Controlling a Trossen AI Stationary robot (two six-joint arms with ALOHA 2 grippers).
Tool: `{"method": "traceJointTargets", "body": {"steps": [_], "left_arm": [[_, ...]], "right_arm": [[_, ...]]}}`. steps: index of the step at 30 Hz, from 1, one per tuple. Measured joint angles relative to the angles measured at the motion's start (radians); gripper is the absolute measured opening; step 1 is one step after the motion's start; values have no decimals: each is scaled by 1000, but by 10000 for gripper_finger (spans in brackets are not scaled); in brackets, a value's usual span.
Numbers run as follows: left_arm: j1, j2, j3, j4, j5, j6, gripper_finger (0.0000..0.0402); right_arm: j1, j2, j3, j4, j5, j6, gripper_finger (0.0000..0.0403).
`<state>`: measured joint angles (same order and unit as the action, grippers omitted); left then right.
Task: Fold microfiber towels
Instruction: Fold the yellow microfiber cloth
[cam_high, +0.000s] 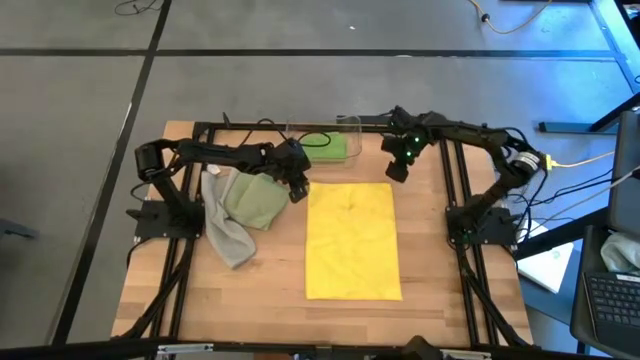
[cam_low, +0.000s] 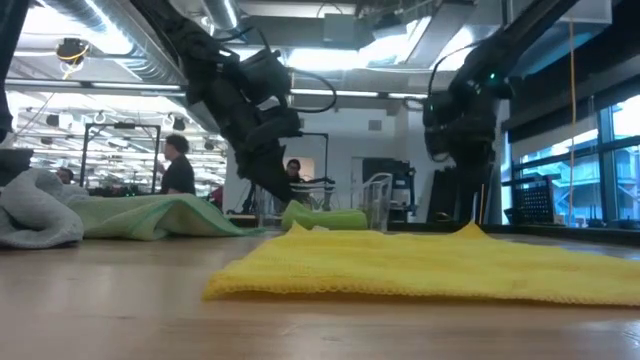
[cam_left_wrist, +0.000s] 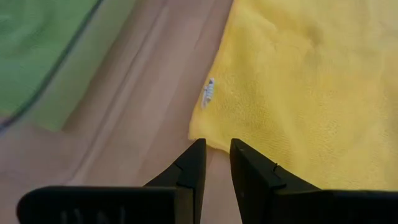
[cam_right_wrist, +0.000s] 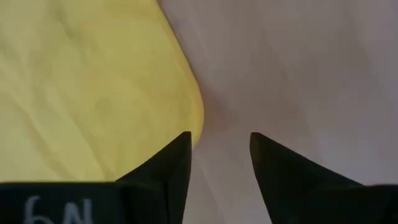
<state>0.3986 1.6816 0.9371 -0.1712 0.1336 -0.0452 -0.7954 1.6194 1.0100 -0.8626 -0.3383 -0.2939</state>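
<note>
A yellow towel (cam_high: 350, 240) lies spread flat on the middle of the wooden table. My left gripper (cam_high: 298, 192) hovers at its far left corner (cam_left_wrist: 200, 132), fingers a narrow gap apart with nothing between them (cam_left_wrist: 216, 155). My right gripper (cam_high: 396, 172) stands open at the far right corner (cam_right_wrist: 194, 118), one finger over the towel's edge and one over bare wood (cam_right_wrist: 219, 146). A pale sage towel (cam_high: 255, 200) and a grey towel (cam_high: 225, 230) lie crumpled at the left. A bright green towel (cam_high: 325, 148) lies in the clear bin (cam_high: 348, 128).
The clear bin stands at the far edge, just beyond the yellow towel and between the two grippers. The crumpled sage and grey towels fill the table's left part. Bare wood lies to the right of and in front of the yellow towel. People (cam_low: 180, 165) show in the room behind.
</note>
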Motion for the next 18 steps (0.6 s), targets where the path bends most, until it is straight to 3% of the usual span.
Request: {"method": "traceJointTargets", "body": {"steps": [8, 15, 18], "left_arm": [[22, 0, 0, 9, -2, 30, 67], [16, 0, 0, 11, -2, 33, 67], [13, 0, 0, 11, -2, 38, 67]], "right_arm": [[2, 101, -9, -31, -6, -1, 230], [8, 103, -9, 5, -125, 21, 239], [32, 103, -12, 9, -115, 24, 239]]}}
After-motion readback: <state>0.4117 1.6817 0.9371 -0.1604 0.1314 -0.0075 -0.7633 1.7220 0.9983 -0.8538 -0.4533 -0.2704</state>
